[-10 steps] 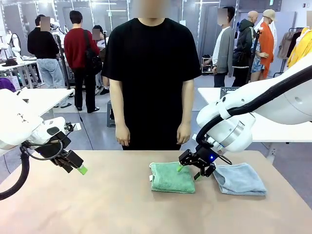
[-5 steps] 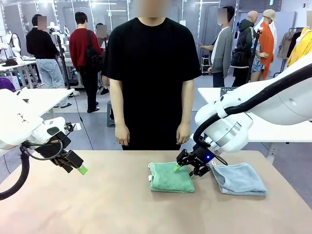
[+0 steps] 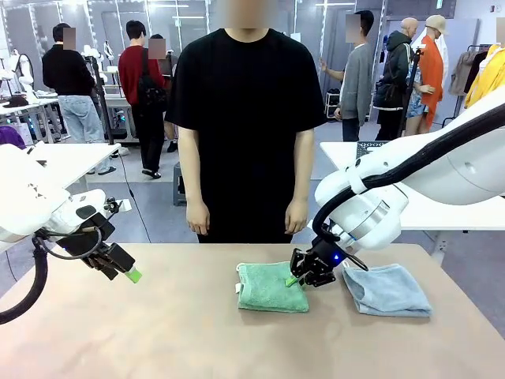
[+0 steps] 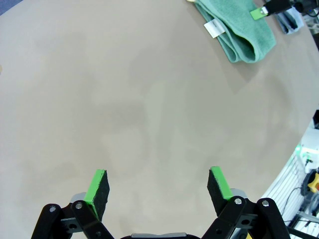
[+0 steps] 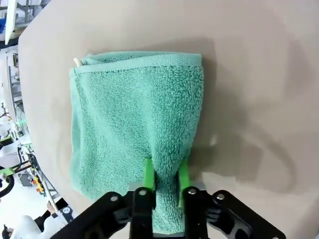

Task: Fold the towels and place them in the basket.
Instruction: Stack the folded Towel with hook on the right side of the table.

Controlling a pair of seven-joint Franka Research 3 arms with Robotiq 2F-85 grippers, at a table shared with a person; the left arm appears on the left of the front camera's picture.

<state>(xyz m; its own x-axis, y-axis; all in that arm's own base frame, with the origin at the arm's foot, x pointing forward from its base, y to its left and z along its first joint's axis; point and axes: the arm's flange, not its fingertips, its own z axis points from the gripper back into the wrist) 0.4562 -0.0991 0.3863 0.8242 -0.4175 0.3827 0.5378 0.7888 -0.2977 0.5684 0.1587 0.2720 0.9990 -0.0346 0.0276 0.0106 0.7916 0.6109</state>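
while the person in the black t-shirt (image 3: 245,118) stands at the far side with both hands hanging down, the right pincer (image 5: 163,172) has its green pads pinched on a ridge of the mint green terry towel (image 5: 134,129), at the right-hand edge of the cloth. in the front view that pincer (image 3: 304,276) sits at the right end of the towel (image 3: 268,287), which lies folded flat in the middle of the beige worktop (image 3: 158,332).

so the step in hand looks like grabbing the green towel, either to fold it once more or to lift it away. the next move probably calls for a clean lift without the layers sliding apart, since only a small bunch of cloth is caught.

the pale grey-blue terry towel (image 3: 387,288) lies folded just to the right of the green one, close but seemingly not touching, and nothing holds it.

the left pincer (image 4: 159,189) hangs wide open over bare worktop, well apart from both towels, holding nothing; the front view has it (image 3: 118,267) off at the left edge.

as for labels: the green towel has a small white tag (image 4: 215,28) sticking out at its edge, but any print on it is too small to read.
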